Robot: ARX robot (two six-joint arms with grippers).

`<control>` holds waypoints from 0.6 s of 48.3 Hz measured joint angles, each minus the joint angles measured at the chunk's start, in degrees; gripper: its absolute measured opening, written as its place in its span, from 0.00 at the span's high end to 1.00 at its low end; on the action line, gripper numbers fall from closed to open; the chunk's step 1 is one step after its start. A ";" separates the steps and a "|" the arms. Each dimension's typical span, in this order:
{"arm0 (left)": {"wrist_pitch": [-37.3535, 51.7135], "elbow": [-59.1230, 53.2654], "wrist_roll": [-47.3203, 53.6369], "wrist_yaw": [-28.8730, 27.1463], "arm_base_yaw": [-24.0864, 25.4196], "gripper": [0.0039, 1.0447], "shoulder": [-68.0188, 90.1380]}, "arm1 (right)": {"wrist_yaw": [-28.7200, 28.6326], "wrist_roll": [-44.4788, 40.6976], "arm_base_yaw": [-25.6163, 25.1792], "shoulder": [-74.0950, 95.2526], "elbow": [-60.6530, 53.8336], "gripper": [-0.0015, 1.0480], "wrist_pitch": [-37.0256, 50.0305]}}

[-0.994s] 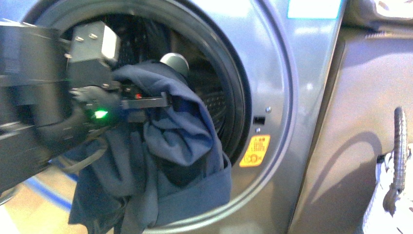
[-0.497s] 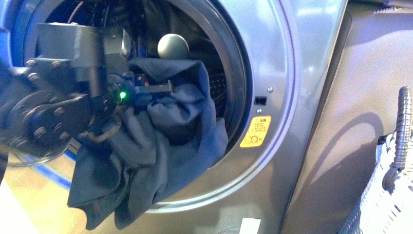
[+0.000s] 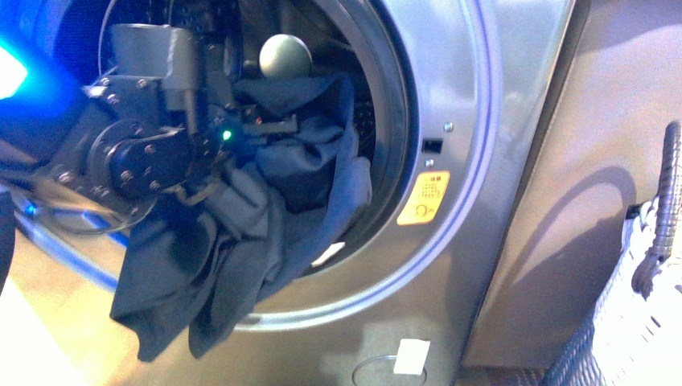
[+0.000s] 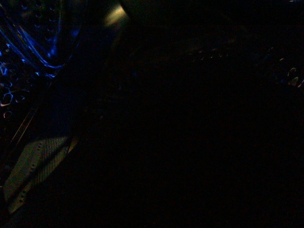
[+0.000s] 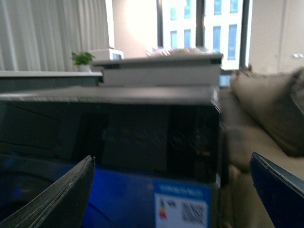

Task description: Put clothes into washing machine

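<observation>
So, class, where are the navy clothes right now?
In the front view, the clothes hang over the lower-left rim of the washing machine porthole, partly inside the drum, left of the yellow warning sticker.

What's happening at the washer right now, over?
Left gripper shut on clothes. Right gripper open, empty. Clothes partly in, rest hanging over washing machine rim.

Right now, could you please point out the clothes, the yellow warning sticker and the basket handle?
clothes [image 3: 241,241]: front view, the hanging middle fold.
yellow warning sticker [image 3: 424,198]: front view, its middle.
basket handle [image 3: 663,201]: front view, midway along it.
</observation>
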 joint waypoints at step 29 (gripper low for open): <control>-3.85 10.36 3.13 -9.29 1.46 0.91 6.01 | 8.35 0.50 -8.72 -17.14 -29.57 0.62 -6.62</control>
